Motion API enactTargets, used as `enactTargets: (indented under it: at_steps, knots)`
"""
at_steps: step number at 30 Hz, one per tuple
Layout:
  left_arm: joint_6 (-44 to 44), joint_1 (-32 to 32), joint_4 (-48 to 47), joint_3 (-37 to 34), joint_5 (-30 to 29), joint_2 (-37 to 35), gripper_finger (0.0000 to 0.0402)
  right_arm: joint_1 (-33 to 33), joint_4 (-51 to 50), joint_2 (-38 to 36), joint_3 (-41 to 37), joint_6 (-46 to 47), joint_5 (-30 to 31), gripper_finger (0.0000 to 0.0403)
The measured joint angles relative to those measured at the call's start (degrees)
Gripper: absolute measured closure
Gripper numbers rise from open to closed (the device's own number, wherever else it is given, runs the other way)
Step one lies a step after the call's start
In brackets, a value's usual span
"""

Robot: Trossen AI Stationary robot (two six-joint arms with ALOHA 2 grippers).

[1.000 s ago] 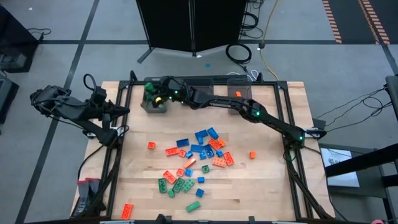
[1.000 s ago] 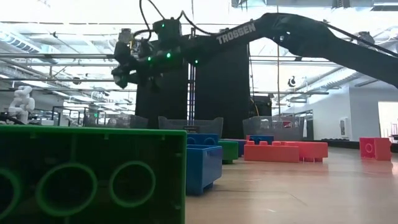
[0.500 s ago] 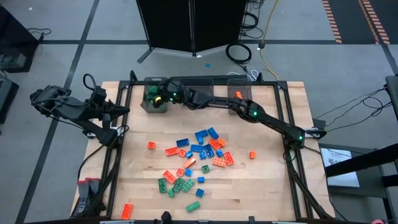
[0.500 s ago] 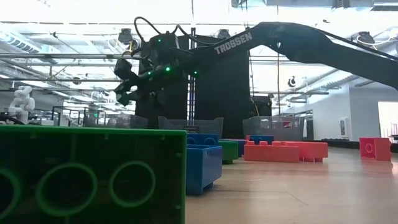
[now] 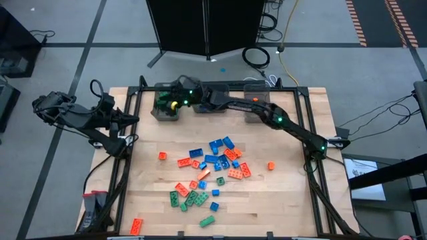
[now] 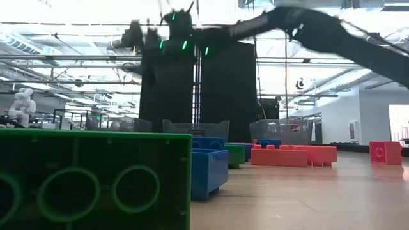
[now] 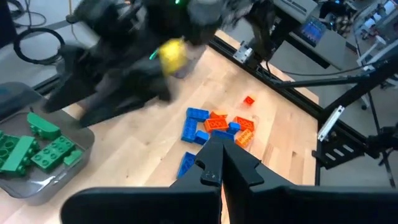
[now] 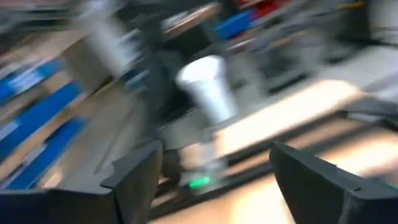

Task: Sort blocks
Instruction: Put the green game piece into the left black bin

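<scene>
Green, blue and orange-red blocks (image 5: 212, 163) lie scattered flat on the middle of the wooden table. Several green blocks (image 7: 38, 148) lie in the grey bin (image 5: 165, 111) at the far left. My right gripper (image 8: 214, 162) hangs open above that bin, pointing about level, with nothing between its fingers; it also shows in the high view (image 5: 171, 100) and, blurred, in the low view (image 6: 135, 33). My left gripper (image 7: 221, 163) waits shut and empty over the table's left edge (image 5: 128, 121).
Two more grey bins (image 5: 212, 91) (image 5: 257, 101) stand along the far edge, the right one holding an orange-red block. A lone orange block (image 5: 271, 165) lies to the right of the pile. A big green block (image 6: 96, 182) fills the low view's foreground.
My right gripper has risen above the far-left bin and tipped up from slanting downward to about level, swinging slightly toward the near edge. The blocks on the table have stayed where they were.
</scene>
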Motion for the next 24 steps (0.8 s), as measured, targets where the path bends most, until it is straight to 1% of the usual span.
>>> enactTargets:
  at_steps: [2, 3, 4, 6, 7, 8, 10, 12, 13, 15, 17, 20, 22, 24]
  knots:
    - [0.17, 0.0, 0.0, 0.0, 0.79, 0.0, 0.0402, 1.68, -6.52, -5.53, 0.0, -3.92, -7.94, 0.0125]
    - [0.81, 0.0, 0.0, 0.0, 1.0, 0.0, 0.0402, 2.95, -11.87, -8.34, 0.03, -6.65, -10.8, 0.0131]
    - [1.14, 0.0, 0.0, 0.0, 1.13, 0.0, 0.0402, 4.45, -18.32, -11.05, 0.26, -10.14, -12.89, 0.0137]
    - [1.38, 0.0, 0.0, 0.0, 1.44, 0.0, 0.0402, 7.71, -36.22, -15.88, 0.52, -18.81, -13.47, 0.0145]
    - [1.38, 0.0, 0.0, 0.0, 1.46, 0.0, 0.0402, 9.49, -45.75, -17.55, 0.52, -22.57, -12.27, 0.0148]
    - [1.41, 0.0, 0.0, 0.0, 1.46, 0.0, 0.0402, 11.5, -56.03, -18.71, 0.42, -25.56, -9.27, 0.0151]
    - [1.74, 0.0, 0.0, 0.0, 1.46, 0.0, 0.0402, 15.66, -73.36, -19.49, 0.0, -28.84, -0.45, 0.0155]
    - [2.71, 0.0, 0.02, 0.0, 1.46, 0.0, 0.0402, 19.98, -85.26, -19.41, -0.22, -29.28, 7.89, 0.0156]
    - [2.94, 0.0, 0.02, 0.0, 1.46, 0.0, 0.0402, 22.08, -88.31, -19.48, -0.27, -29.17, 10.56, 0.0156]
    - [2.95, 0.0, 0.02, 0.0, 1.46, 0.0, 0.0402, 25.82, -89.03, -20.08, -2.25, -27.97, 12.8, 0.0155]
    - [2.91, 0.0, 0.02, 0.0, 1.48, 0.0, 0.0402, 28.97, -86.0, -19.94, -5.29, -26.93, 12.88, 0.0154]
    - [2.67, 0.0, 0.04, 0.0, 1.81, 0.0, 0.0402, 31.85, -77.63, -19.32, -11.02, -25.98, 13.41, 0.0154]
    - [2.62, 0.0, 0.04, 0.0, 1.92, 0.0, 0.0402, 32.74, -71.11, -19.5, -14.78, -25.09, 13.37, 0.0154]
    - [2.62, 0.0, 0.04, 0.0, 1.94, 0.0, 0.0402, 33.16, -67.33, -19.65, -17.96, -24.99, 13.36, 0.0154]
